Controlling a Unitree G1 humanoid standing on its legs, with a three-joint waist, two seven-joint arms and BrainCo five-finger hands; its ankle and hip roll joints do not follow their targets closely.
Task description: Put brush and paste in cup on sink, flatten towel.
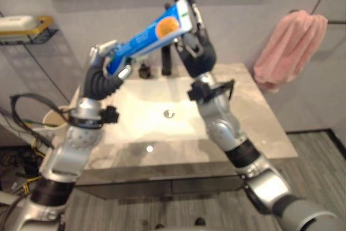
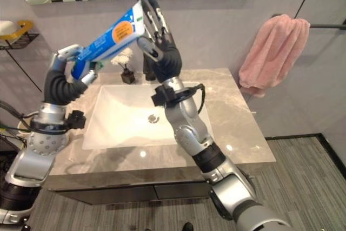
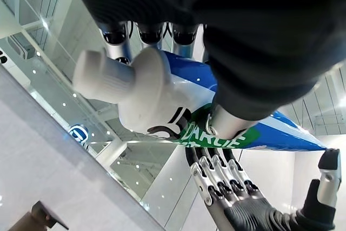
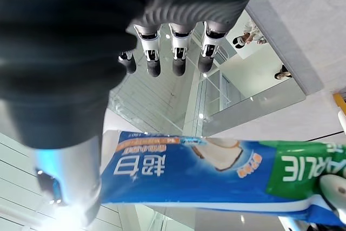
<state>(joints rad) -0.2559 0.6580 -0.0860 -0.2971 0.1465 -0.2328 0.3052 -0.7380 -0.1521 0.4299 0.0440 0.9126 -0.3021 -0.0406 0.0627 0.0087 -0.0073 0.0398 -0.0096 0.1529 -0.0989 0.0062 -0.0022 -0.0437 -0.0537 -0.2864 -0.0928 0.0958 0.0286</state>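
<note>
The paste (image 2: 111,36) hangs in the air above the sink (image 2: 130,128), held by the left hand and tilted, cap end low toward the robot's left. The left hand (image 2: 67,77) grasps that cap end, fingers (image 3: 121,33) curled over the tube's shoulder and thumb under it. The right hand (image 2: 157,44) is open at the flat crimped end high up, thumb by the tube while its fingers (image 4: 175,52) stand nearly straight past it. Below lies the marble bench (image 2: 227,123) round the white basin, its drain (image 2: 153,117) bare. A cup (image 1: 54,118) sits at the bench's left edge. Behind the sink stand a dark tap (image 1: 166,60) and a small plant (image 2: 126,63). The pink towel (image 2: 273,52) hangs bunched on a rail at far right; a wall shelf (image 1: 27,28) at far left.
</note>
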